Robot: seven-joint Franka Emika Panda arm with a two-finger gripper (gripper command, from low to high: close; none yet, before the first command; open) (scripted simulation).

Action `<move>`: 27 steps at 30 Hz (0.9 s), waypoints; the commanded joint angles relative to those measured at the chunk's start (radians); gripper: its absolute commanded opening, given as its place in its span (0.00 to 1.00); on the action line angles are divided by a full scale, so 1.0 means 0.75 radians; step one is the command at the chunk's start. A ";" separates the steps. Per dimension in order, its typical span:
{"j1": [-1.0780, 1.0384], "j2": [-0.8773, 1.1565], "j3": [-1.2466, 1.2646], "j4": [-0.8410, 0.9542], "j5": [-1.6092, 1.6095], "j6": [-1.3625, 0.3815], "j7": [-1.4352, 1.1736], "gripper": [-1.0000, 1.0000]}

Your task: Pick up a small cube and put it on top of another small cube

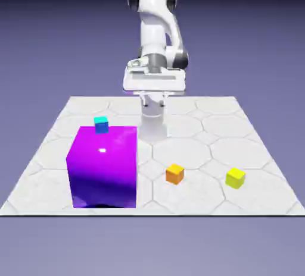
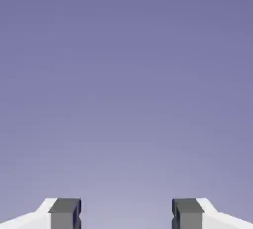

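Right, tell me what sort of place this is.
A rendered simulation test scene, not a real room. The signs: a flat blue-violet backdrop with no walls, a hex-tiled table, flat-coloured blocks like the big purple cube and small yellow cube, and a lone white arm with open gripper.

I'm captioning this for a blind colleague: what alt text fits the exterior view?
A white robot arm stands near the middle of a pale tiled table, holding nothing. A big purple cube sits at the view's left, a small cyan cube on top of it, with an orange cube and yellow cube to the right.
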 commanded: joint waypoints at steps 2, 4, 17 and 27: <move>0.056 0.085 0.016 0.042 -0.045 -0.039 -0.116 0.50; 0.112 0.169 0.032 0.084 -0.090 -0.079 -0.232 0.50; 0.475 0.719 0.136 0.358 -0.383 -0.335 -0.986 0.50; 0.727 1.099 0.208 0.548 -0.586 -0.512 -1.508 0.50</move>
